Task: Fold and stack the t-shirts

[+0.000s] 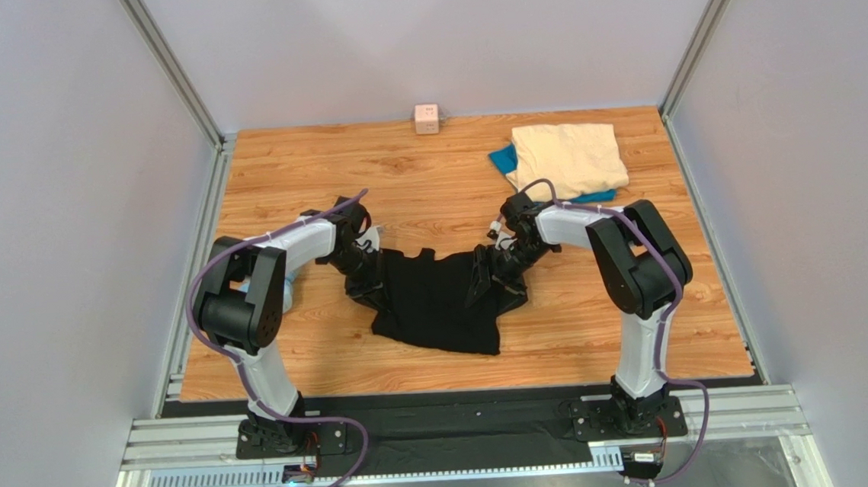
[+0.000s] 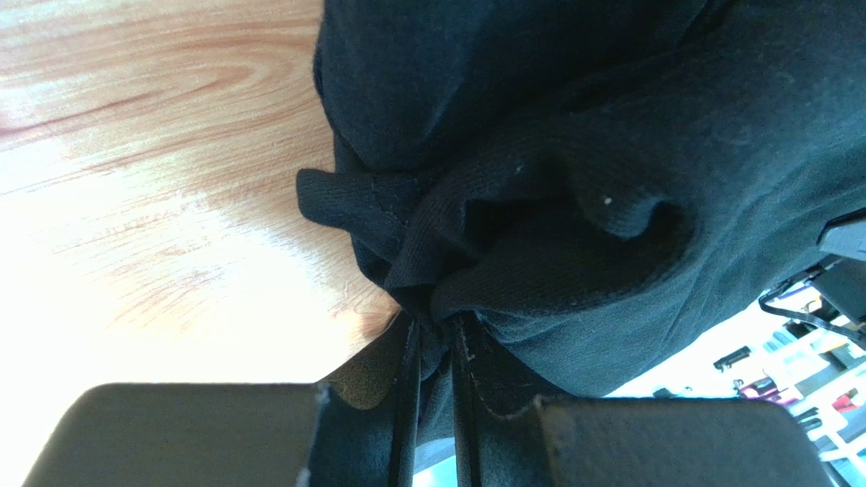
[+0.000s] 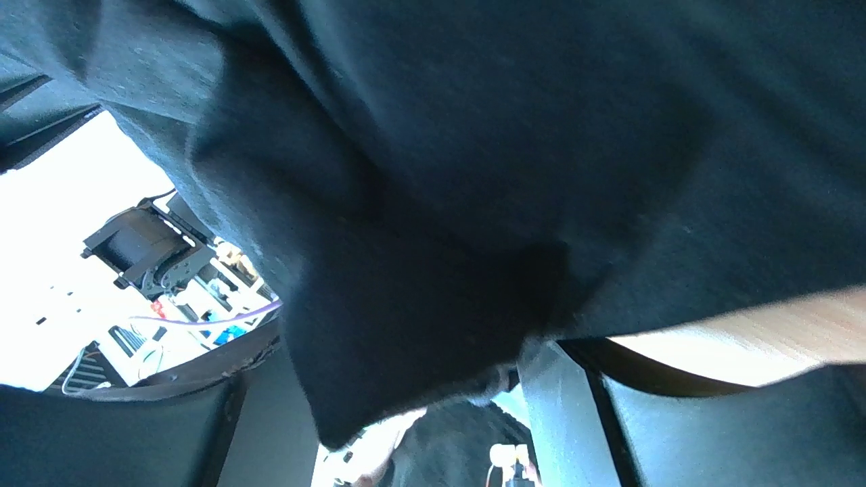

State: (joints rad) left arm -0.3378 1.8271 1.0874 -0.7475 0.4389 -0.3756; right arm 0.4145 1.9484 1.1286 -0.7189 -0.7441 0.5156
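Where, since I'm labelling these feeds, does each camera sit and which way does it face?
Top external: above and behind the arm bases, looking down on the wooden table; both arms show, left tool and right tool at the black t-shirt.
Left wrist: on the left arm, facing along its fingers, which pinch bunched black cloth above the tabletop.
Right wrist: on the right arm, facing into draped black cloth; its fingers frame the bottom.
Shared: all three show the black t-shirt.
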